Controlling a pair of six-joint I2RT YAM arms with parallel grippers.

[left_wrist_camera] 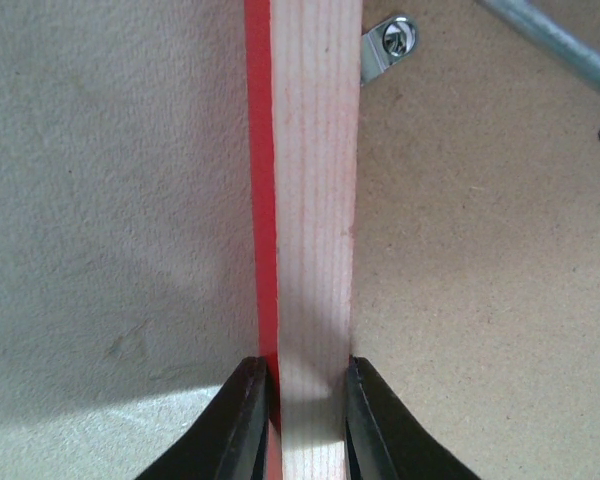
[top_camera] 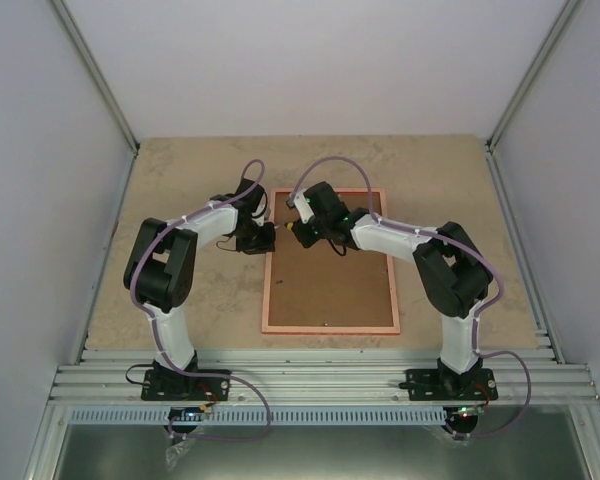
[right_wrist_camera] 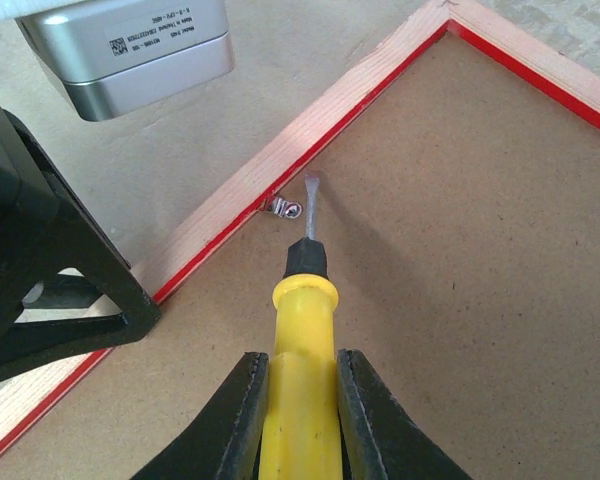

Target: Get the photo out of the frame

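Observation:
The frame (top_camera: 330, 329) lies face down in the middle of the table, its pale wooden back with a red edge upward. A brown backing board (top_camera: 330, 285) fills it, so the photo is hidden. My left gripper (left_wrist_camera: 308, 385) is shut on the frame's left rail (left_wrist_camera: 315, 200), one finger on each side. My right gripper (right_wrist_camera: 300, 390) is shut on a yellow-handled screwdriver (right_wrist_camera: 300, 350). Its flat tip rests by a small metal clip (right_wrist_camera: 283, 207) on the inner edge of that same rail (right_wrist_camera: 230, 195).
Both arms meet over the frame's upper left corner (top_camera: 280, 215). The left wrist's black gripper body (right_wrist_camera: 40, 260) and silver camera (right_wrist_camera: 130, 50) stand close beside the screwdriver. Beige tabletop (top_camera: 180, 160) surrounds the frame, with grey walls on three sides.

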